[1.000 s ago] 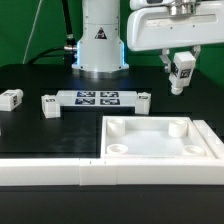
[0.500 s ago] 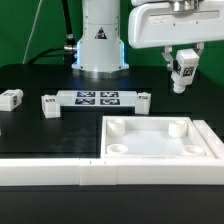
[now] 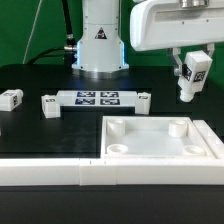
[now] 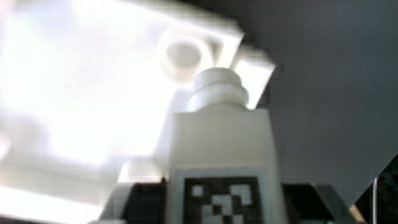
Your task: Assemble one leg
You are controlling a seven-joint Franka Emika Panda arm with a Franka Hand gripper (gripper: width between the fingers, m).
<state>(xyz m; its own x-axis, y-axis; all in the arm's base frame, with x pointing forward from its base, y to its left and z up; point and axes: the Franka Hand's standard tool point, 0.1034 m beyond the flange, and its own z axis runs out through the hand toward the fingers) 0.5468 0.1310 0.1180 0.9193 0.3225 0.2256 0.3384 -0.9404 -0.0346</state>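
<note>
Leg [image 3: 189, 80] hung near-upright, clamped in the claw [image 3: 193, 66] at upper right, above the panel's [image 3: 150, 141] far corner socket [image 3: 178, 128].

White arm column [image 3: 100, 45], black triangular warning label [image 3: 100, 34], black cables [image 3: 68, 28], boxy white gripper [image 3: 191, 72] with pale jaws

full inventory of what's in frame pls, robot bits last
leg: one, white, tagged, held in the air at the exterior view's right
panel: one, white, round corner sockets, on the table below the leg
small tagged blocks: three, white; one at the exterior view's left, two at the marker board's ends
marker board: one, white, mid-table
table: one, black
robot base: one, white, behind the marker board
gripper: one, white, shut on the leg
</note>
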